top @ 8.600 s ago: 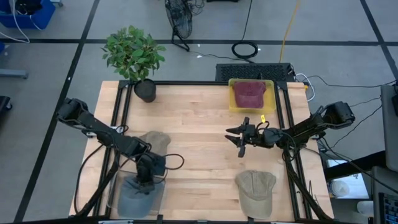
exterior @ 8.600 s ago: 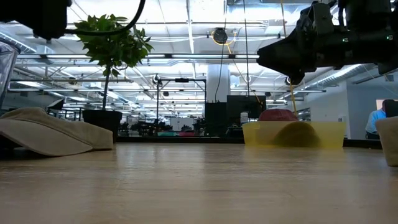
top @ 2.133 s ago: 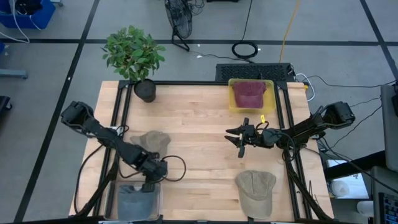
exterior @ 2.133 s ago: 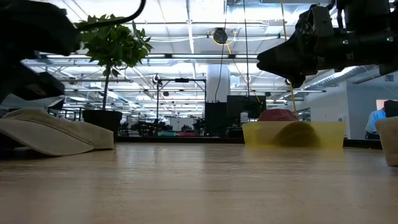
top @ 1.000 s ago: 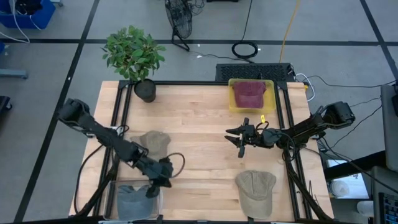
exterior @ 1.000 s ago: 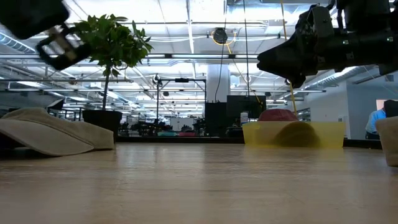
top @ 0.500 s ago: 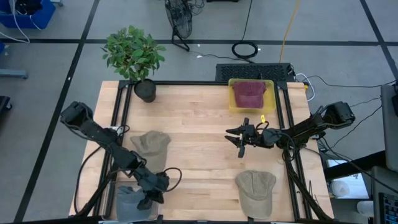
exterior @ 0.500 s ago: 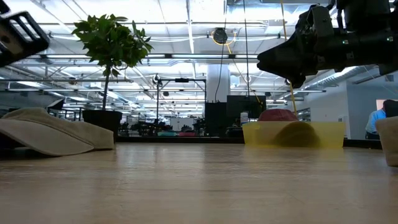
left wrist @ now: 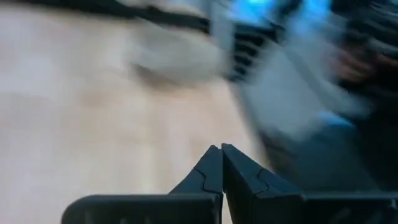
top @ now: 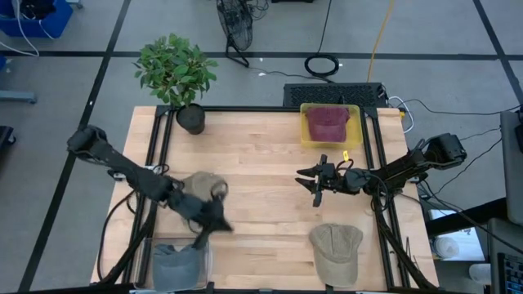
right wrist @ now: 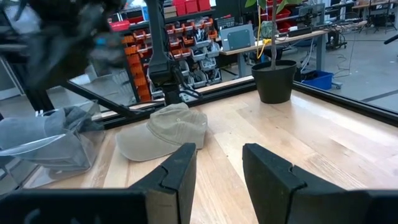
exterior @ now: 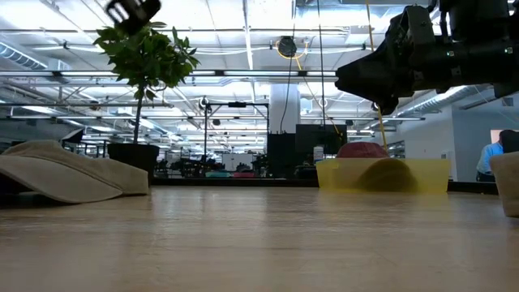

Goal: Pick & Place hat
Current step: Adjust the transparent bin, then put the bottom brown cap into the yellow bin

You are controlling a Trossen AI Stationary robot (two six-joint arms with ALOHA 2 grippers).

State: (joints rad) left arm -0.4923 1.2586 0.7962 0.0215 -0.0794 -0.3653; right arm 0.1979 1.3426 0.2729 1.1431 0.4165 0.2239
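Observation:
Several hats show. A grey hat (top: 176,263) lies in a clear bin (right wrist: 65,160) at the near left corner. A tan hat (top: 200,186) rests crown up on the table's left part. Another tan hat (top: 335,249) lies near the front right. A maroon hat (top: 327,122) sits in a yellow bin (top: 305,140) at the far right. My left gripper (top: 216,220) hangs shut and empty above the table, between the left tan hat and the clear bin. My right gripper (top: 317,184) hovers open right of the table's middle, its fingers (right wrist: 180,171) around nothing.
A potted plant (top: 176,73) stands at the far left corner. Black rails (top: 159,155) run along the table's left and right sides. Bare wood lies between the two grippers (top: 261,204).
My left gripper, now shut, first swung toward the near edge over the clear bin. It then came back up and away from it toward the left tan hat, ending higher than before. The grey hat stays in the bin.

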